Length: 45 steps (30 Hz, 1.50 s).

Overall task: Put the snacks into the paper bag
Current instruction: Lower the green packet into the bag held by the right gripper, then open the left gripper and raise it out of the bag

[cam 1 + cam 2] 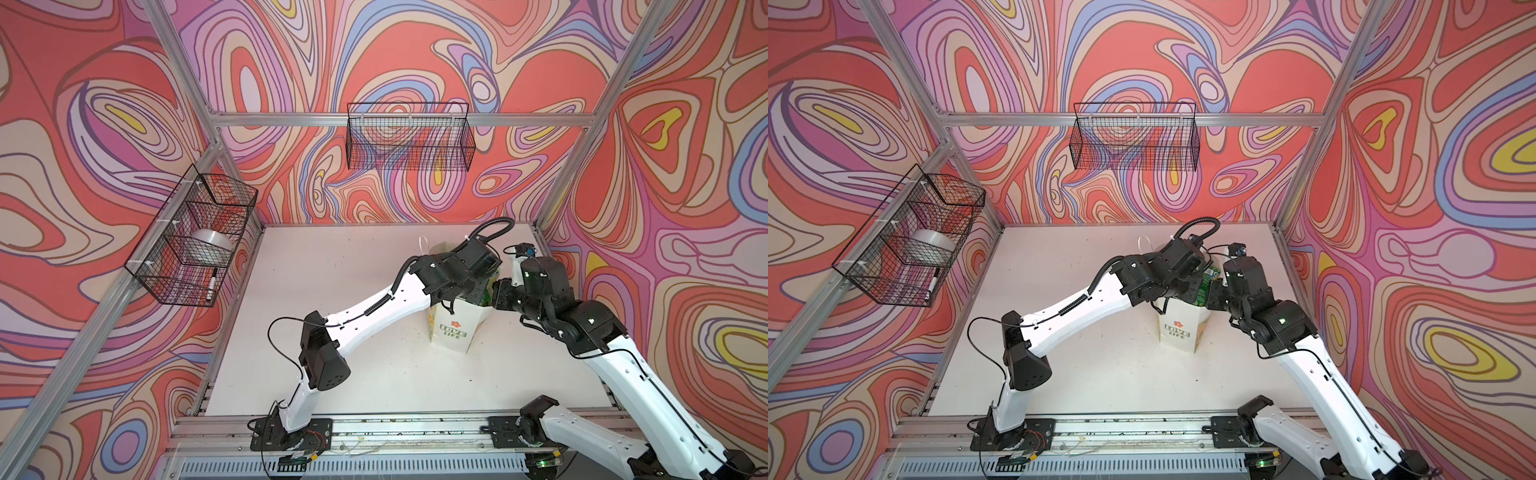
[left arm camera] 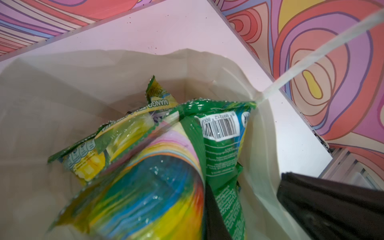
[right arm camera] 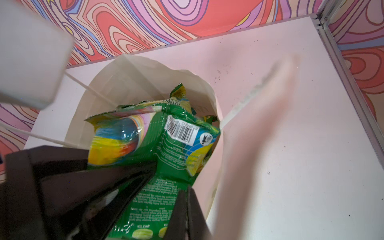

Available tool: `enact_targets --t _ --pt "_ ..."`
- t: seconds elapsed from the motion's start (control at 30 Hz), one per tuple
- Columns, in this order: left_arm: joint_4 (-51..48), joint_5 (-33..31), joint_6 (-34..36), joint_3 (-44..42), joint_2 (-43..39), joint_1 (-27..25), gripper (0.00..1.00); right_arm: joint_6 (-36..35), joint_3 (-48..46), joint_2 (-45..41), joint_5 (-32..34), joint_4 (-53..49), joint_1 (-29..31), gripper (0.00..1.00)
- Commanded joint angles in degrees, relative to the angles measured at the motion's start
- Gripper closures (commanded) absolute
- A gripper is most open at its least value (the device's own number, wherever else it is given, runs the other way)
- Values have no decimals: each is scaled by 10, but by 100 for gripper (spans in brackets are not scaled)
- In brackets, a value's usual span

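We see the paper bag (image 1: 453, 328) standing upright on the white table (image 1: 316, 266), with both arms at its mouth. Our left gripper (image 2: 197, 187) pinches a rainbow-striped candy packet (image 2: 155, 176) inside the bag, its green barcoded side showing. Our right gripper (image 3: 187, 199) is closed at the rim.

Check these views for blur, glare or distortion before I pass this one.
In both top views focus and light are even, but the frame posts splay outward from the wide lens. Left wrist view: the rainbow print nearest the lens is smeared, the packet's barcode crisp. Right wrist view: a pale blurred streak crosses the table.
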Motion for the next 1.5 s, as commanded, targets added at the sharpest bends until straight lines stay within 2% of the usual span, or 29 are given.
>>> enact_targets --t 0.0,0.1,0.2,0.3,0.4,0.6,0.67,0.8,1.07,1.27,1.47 --pt "-40 -34 -13 -13 5 -5 87 -8 29 -9 2 36 2 100" --pt "-26 -21 -12 -24 6 -5 86 -3 24 -11 -2 36 1 100" --pt "-45 -11 -7 15 42 -5 82 -3 23 -8 -5 37 3 100" --pt "-48 -22 -6 24 66 -3 72 1 25 -8 -7 39 2 100" --pt "-51 5 -12 36 70 9 66 2 28 -10 -7 34 2 100" --pt "-19 26 18 55 0 11 45 2 27 -13 -4 34 3 100" --pt "-7 35 27 56 -25 11 42 3 27 -13 -5 33 2 100" --pt "5 44 31 56 -53 11 46 1 29 -13 0 33 3 100" --pt "16 115 13 66 -20 11 70 1 27 -11 1 31 3 100" --pt "7 121 -1 49 6 11 71 2 28 -14 8 21 2 100" --pt "10 125 -7 -30 8 19 71 3 34 -16 13 13 3 100"
